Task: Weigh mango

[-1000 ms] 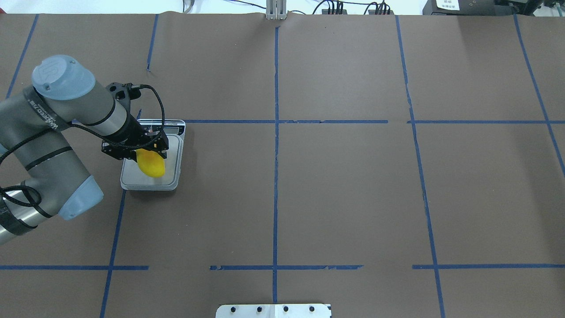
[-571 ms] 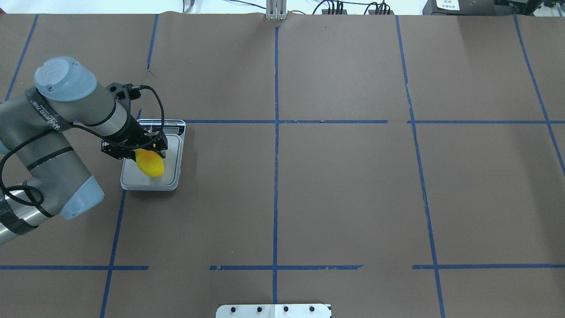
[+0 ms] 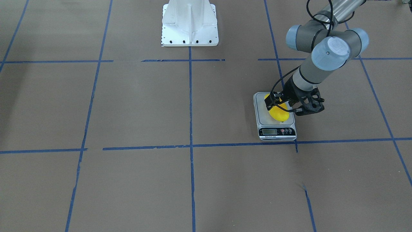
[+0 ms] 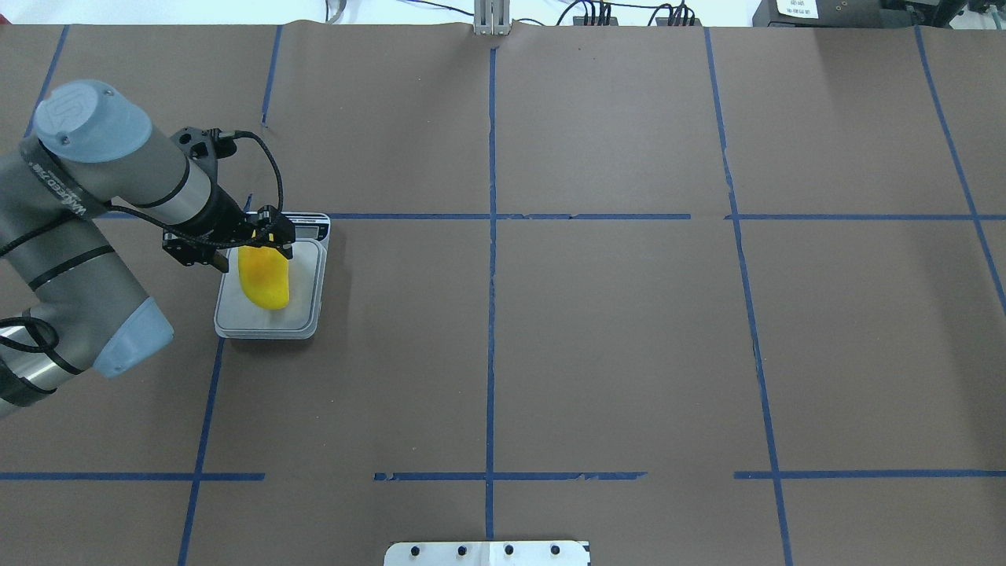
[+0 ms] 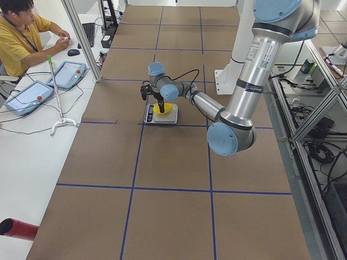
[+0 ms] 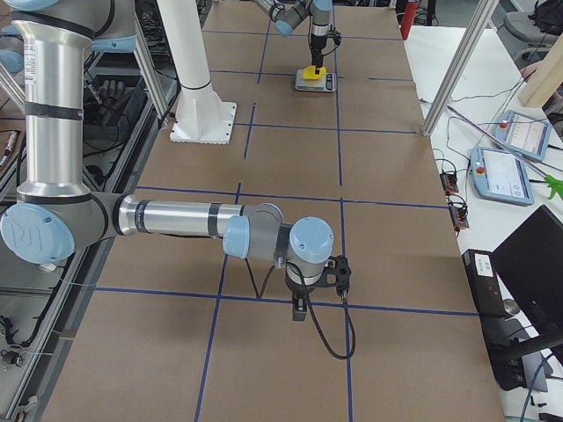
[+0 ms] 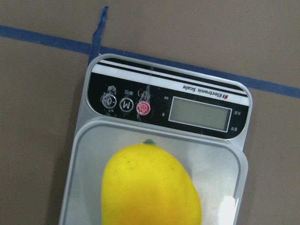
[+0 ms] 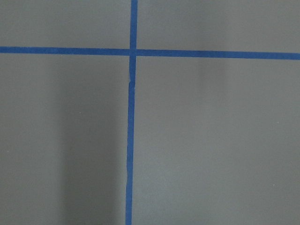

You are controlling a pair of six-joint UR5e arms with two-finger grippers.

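The mango is bright yellow with an orange blush. It lies lengthwise on the platform of a small white digital scale. My left gripper hovers just above the mango's far end, open and clear of it. In the front-facing view the gripper stands over the mango. The left wrist view looks down on the mango and the scale's display panel, and no fingers show there. My right gripper shows only in the exterior right view, high over bare table. It is open.
The table is brown paper with blue tape lines. The robot's white base plate stands at the middle of the robot's side. An operator sits beyond the table's far side with tablets.
My left gripper has let go of the mango and lifted back toward the scale's display end. The mango now lies free on the platform, more of it showing.
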